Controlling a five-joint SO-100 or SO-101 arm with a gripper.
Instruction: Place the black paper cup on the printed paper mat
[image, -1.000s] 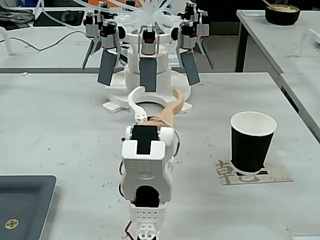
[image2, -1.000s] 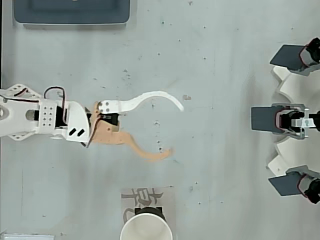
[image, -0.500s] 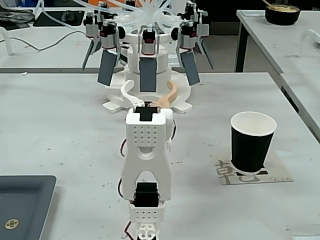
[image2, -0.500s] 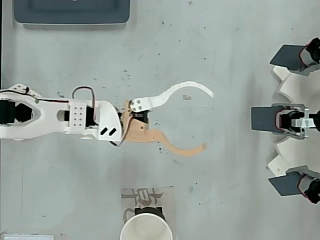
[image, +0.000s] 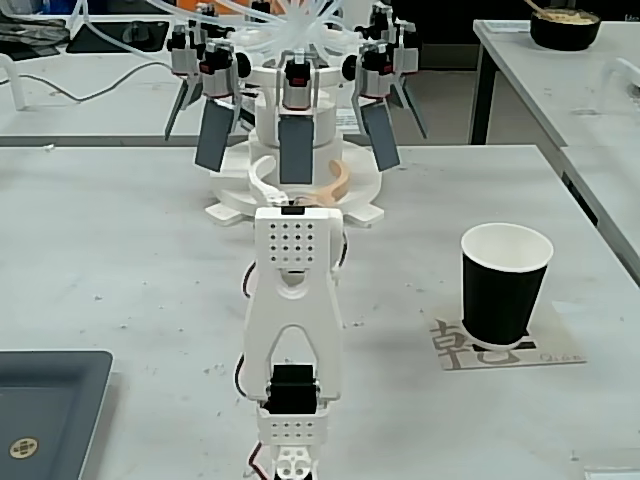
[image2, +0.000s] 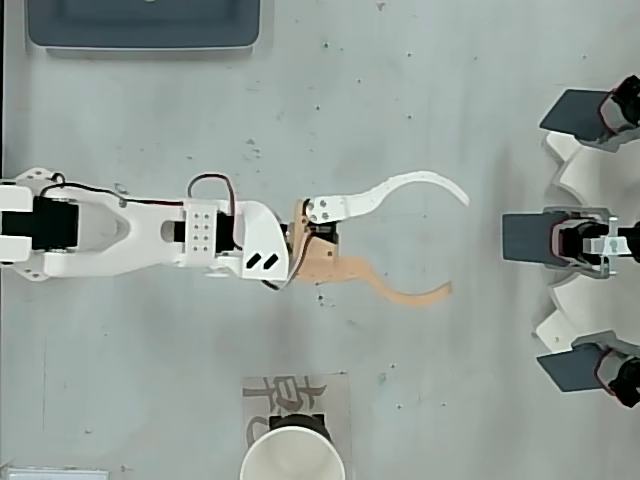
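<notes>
The black paper cup (image: 506, 283), matte black with a white inside, sits upright on the printed paper mat (image: 505, 348) on the counter (image: 120, 250), while the gripper (image2: 458, 243), fingers spread wide and empty, has reached further out since a second ago.

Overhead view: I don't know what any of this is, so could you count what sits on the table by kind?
Black paper cup: 1
Printed paper mat: 1
Dark grey tray: 1
Robot arm with an open gripper: 1
White stand with dark panels: 1
Total: 5
</notes>
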